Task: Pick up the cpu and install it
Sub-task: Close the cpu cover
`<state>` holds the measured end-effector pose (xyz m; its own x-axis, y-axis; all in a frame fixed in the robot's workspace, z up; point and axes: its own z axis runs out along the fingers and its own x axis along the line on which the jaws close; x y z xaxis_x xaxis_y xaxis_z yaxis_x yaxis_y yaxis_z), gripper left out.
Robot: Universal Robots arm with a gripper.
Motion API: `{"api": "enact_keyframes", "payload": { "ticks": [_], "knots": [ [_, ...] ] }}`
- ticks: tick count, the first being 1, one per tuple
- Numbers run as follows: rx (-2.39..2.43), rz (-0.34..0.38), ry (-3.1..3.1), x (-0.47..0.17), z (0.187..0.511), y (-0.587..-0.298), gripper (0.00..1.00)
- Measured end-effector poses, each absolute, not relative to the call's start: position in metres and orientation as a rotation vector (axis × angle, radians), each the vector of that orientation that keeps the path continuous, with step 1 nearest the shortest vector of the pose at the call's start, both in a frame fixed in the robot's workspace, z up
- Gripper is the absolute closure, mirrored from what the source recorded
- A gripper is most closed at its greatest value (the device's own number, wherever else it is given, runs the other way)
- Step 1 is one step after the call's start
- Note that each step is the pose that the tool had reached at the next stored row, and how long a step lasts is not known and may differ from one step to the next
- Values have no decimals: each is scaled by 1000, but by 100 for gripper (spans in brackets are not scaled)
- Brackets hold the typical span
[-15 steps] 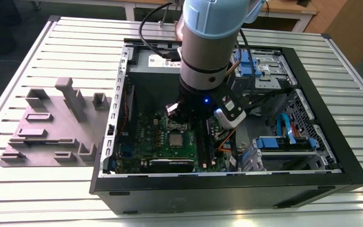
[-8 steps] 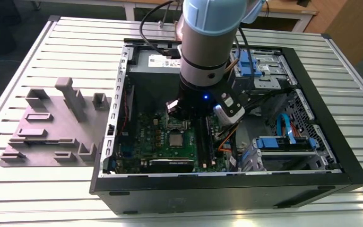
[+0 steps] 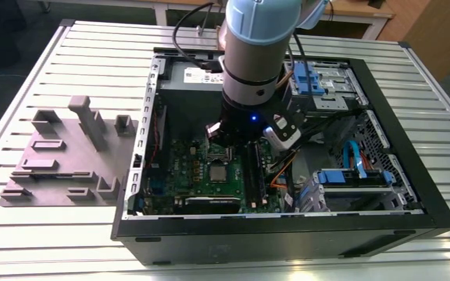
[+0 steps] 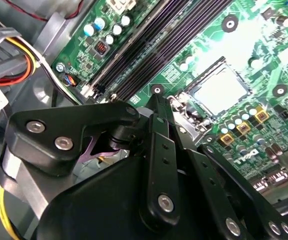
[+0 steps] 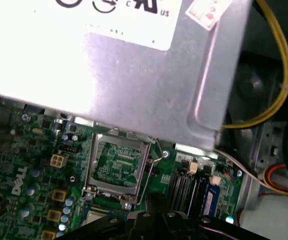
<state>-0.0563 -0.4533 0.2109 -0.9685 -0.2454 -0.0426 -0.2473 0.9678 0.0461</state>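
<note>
Hovering with jaws clenched on nothing over the motherboard point(image 3: 186, 170) inside the open computer case point(image 3: 287, 241) on the slatted surface point(image 3: 53, 234), near the cpu point(image 4: 219, 92) seated flat beside the raised retaining frame point(image 5: 90, 167).

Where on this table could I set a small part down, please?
The slatted table is bare along its near edge, in front of the computer case and the grey fixture plate, and beyond that plate. Inside the case it is crowded: the arm hangs over the green board, cables and drive bays beside it.
</note>
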Motion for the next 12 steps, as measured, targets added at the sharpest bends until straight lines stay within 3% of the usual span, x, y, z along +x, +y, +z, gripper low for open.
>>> {"api": "enact_keyframes", "payload": {
  "ticks": [12],
  "knots": [
    [-406, 91, 3076, -57, 202, -440, 90]
  ]
}}
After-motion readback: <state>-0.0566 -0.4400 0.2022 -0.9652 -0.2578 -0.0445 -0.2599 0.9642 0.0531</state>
